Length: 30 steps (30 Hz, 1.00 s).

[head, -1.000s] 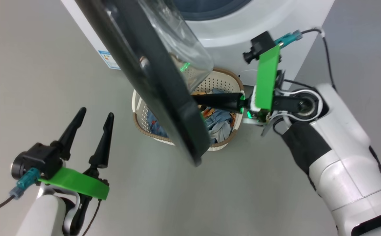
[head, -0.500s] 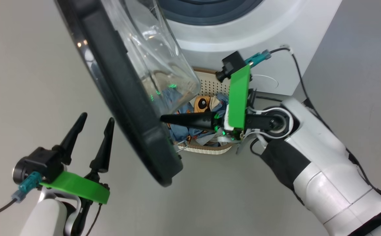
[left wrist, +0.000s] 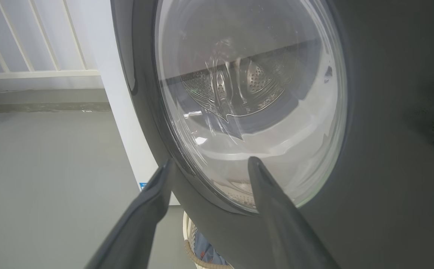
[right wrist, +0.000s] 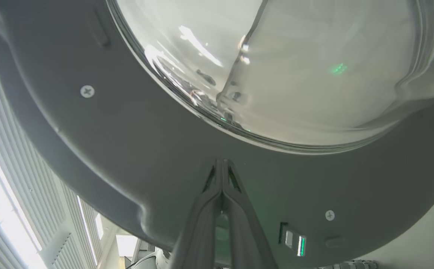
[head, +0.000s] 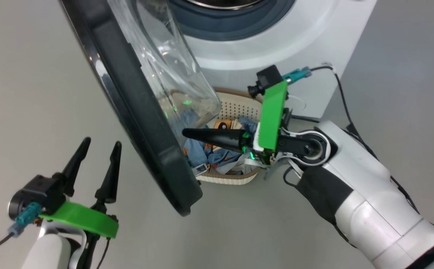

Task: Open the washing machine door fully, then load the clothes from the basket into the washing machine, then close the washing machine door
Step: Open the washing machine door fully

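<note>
1. Below the head camera, the washing machine door hung open over the basket of clothes.
2. Left wrist: the left gripper held its jaws spread before the door's glass.
3. Right wrist: the right gripper, jaws pressed together, pointed at the door's inner rim.

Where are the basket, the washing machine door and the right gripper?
basket (head: 239, 109), head view, perforated back wall.
washing machine door (head: 136, 127), head view, black rim.
right gripper (head: 185, 132), head view, shut fingertips.
</note>
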### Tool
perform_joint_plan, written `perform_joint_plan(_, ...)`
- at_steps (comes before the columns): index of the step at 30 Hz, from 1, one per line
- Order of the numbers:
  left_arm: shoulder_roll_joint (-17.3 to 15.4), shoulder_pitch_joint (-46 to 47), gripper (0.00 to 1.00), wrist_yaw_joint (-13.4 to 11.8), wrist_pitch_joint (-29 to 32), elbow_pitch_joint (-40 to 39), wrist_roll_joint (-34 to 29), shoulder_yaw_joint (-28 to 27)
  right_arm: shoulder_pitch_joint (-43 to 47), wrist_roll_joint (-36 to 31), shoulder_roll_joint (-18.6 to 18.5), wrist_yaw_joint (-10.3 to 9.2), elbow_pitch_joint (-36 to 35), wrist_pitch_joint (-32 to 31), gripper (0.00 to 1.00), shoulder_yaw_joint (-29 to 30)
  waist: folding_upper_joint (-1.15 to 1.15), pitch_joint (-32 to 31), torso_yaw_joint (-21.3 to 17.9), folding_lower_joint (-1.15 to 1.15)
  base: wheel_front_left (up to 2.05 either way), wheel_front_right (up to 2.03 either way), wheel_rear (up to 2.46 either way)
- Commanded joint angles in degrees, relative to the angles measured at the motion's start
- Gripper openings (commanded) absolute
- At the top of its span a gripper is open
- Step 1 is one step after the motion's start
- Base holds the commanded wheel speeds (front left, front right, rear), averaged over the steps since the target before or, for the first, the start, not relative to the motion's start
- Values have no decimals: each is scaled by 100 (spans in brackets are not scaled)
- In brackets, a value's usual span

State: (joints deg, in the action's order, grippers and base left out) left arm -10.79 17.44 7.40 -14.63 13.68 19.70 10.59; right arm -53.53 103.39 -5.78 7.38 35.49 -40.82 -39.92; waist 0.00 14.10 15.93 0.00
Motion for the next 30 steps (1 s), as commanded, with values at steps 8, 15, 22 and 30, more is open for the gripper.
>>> perform_joint_plan(8, -192, -318, 100, 9, -37, -53, -133, -475, 752, 352, -293, 11, -512, 346, 0, -114, 0, -591, -450, 0, 0, 0, 0)
perform_joint_plan(15, -188, -652, 100, 9, -37, -79, -231, -673, 1197, 671, -550, 11, -950, 716, 0, -209, 0, -907, -780, 0, 0, 0, 0)
perform_joint_plan(22, -104, -921, 100, 9, -37, -142, -286, -995, 1656, 950, -788, 11, -1442, 1187, 0, -355, 0, -1036, -1043, 0, 0, 0, 0)
perform_joint_plan(30, -58, -1117, 100, 9, -37, -222, -319, -1249, 1968, 789, -923, 11, -1804, 2405, 96, -183, 0, -1077, -1270, 0, 0, 0, 0)
